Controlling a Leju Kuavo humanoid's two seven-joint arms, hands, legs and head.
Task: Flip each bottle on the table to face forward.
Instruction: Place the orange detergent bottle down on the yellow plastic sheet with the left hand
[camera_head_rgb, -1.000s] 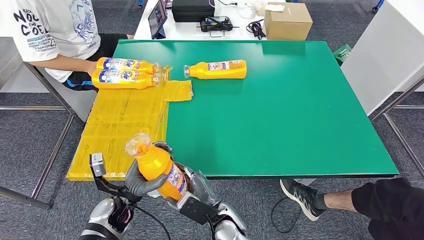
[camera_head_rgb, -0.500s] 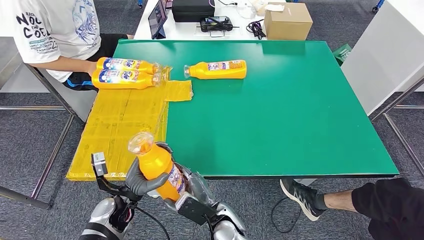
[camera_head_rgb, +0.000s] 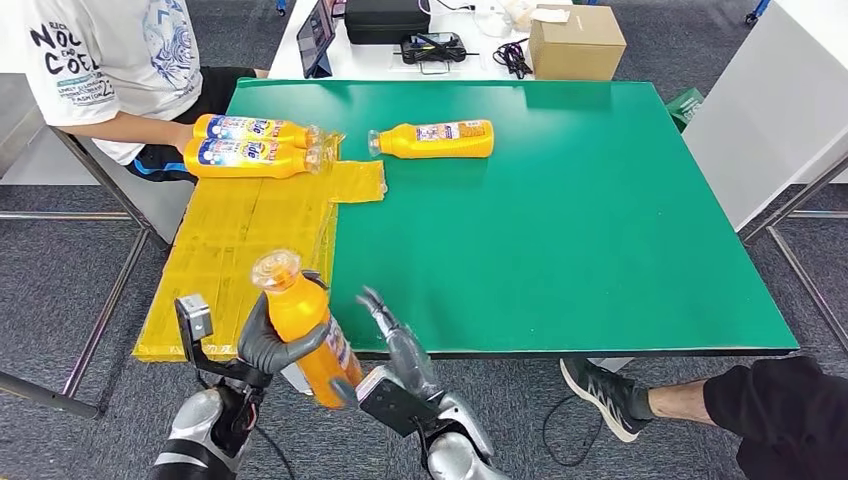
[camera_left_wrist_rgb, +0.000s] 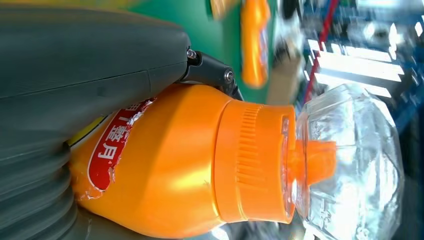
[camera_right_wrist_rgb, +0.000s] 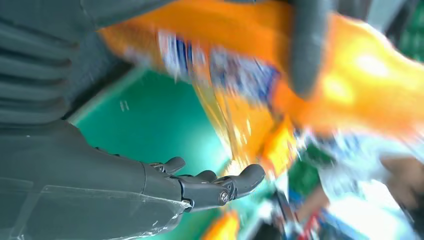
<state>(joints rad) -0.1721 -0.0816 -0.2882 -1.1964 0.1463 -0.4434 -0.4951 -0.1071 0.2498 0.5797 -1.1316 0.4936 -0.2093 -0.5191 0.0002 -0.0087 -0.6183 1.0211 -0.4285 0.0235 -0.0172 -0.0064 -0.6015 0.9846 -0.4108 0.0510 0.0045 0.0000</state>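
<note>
The right hand (camera_head_rgb: 385, 325) is letting go, fingers now spread and empty; the left hand (camera_head_rgb: 268, 340) alone is gripping the bottle (camera_head_rgb: 305, 325) over the tabletop's (camera_head_rgb: 600, 250) near edge; handover looks done.

Orange bottle (camera_head_rgb: 305, 325) with clear cap, held nearly upright in my left hand (camera_head_rgb: 268, 345) off the table's near edge. Three more orange bottles lay on their sides: two (camera_head_rgb: 252, 143) together on yellow sheeting, one (camera_head_rgb: 432, 139) on green.
</note>
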